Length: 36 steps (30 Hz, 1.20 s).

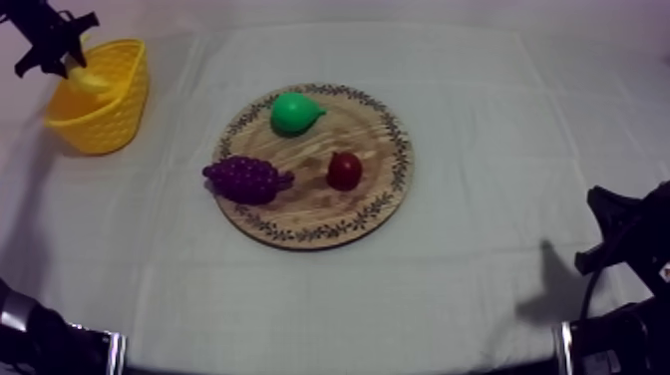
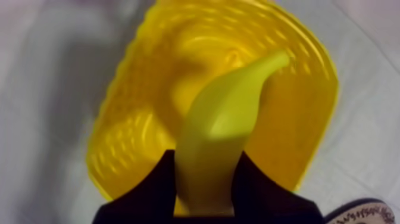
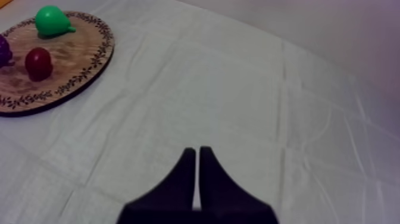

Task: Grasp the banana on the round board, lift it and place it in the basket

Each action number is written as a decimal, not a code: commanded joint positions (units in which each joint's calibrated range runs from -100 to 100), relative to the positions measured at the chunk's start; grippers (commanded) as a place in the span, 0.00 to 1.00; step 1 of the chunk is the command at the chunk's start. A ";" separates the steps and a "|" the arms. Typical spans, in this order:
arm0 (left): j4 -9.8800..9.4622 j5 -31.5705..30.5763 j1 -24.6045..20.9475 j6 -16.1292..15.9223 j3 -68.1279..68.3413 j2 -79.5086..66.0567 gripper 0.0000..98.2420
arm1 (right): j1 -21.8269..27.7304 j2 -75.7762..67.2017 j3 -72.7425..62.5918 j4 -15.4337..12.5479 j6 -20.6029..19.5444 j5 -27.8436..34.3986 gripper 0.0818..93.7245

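Note:
My left gripper (image 1: 72, 62) hangs over the yellow basket (image 1: 112, 108) at the table's far left, shut on the yellow banana (image 1: 90, 80). In the left wrist view the banana (image 2: 223, 128) stands between the black fingers (image 2: 146, 193), its tip pointing into the basket's (image 2: 297, 119) hollow. The round wooden board (image 1: 374, 204) lies in the middle of the table. My right gripper (image 3: 197, 156) rests low at the right, its fingers together as a narrow wedge over bare cloth, far from the board (image 3: 83, 65).
On the board lie a green pear (image 1: 295, 113), a purple bunch of grapes (image 1: 245, 180) and a small red fruit (image 1: 345, 171). The right wrist view has the pear (image 3: 52, 21) and the red fruit (image 3: 38, 62) too. Cloth surrounds the board on all sides.

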 commanded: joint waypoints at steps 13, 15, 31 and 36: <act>0.30 -9.88 -0.69 0.68 7.75 -2.07 0.53 | 0.02 -0.01 0.04 0.00 0.00 -0.02 0.00; 0.41 -11.31 -0.67 0.75 9.53 -3.31 0.52 | 0.02 -0.01 0.04 0.00 -0.02 -0.02 0.00; 2.72 -28.13 -1.60 -2.23 40.45 -28.00 0.03 | 0.02 -0.01 0.04 0.00 -0.02 -0.02 0.00; 3.33 -36.36 -0.50 -6.02 54.60 -38.73 0.01 | 0.02 -0.01 0.04 0.00 -0.03 -0.02 0.00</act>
